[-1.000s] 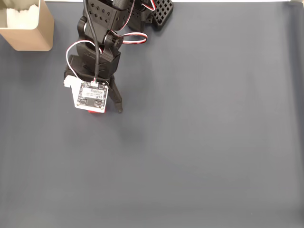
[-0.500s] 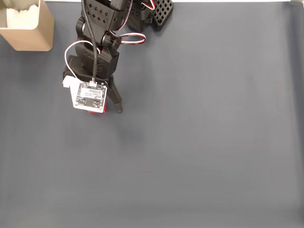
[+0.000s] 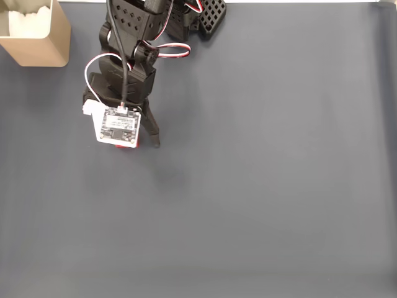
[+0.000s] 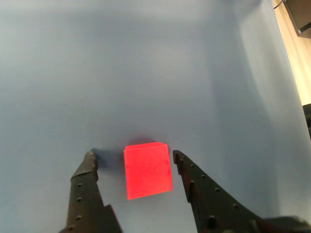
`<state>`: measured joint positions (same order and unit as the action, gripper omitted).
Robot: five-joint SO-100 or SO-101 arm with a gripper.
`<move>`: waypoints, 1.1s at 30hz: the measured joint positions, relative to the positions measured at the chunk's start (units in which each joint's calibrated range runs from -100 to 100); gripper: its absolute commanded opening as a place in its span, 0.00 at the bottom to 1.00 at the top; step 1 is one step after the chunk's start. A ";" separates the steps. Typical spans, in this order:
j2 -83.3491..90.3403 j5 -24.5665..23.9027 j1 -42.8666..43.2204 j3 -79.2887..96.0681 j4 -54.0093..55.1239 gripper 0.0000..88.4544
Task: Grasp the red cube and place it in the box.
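Note:
In the wrist view the red cube (image 4: pixel 147 170) lies flat on the dark grey mat, between the two black fingers of my gripper (image 4: pixel 133 158). The gripper is open, with a small gap on each side of the cube, wider on the left. In the fixed view the arm reaches down at the upper left, and just a red sliver of the cube (image 3: pixel 128 145) peeks out below the wrist's white circuit board. One black finger (image 3: pixel 152 136) shows to its right. The tan box (image 3: pixel 53 46) with a white inside stands at the top left corner, well away from the cube.
The dark grey mat (image 3: pixel 260 186) stretches open to the right and below the arm. The arm's black base (image 3: pixel 205 15) sits at the top edge. In the wrist view a pale floor strip (image 4: pixel 296 63) runs beyond the mat's right edge.
The wrist has shifted very slightly down; the cube stays on the mat between the fingers.

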<state>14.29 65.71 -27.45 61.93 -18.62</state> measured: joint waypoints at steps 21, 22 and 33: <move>2.08 -0.54 -0.15 0.00 -4.06 0.16; 2.34 -0.54 -0.15 0.00 -4.22 0.16; 3.56 -0.54 -0.15 0.00 -5.81 0.08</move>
<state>17.85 65.18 -27.60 61.93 -24.42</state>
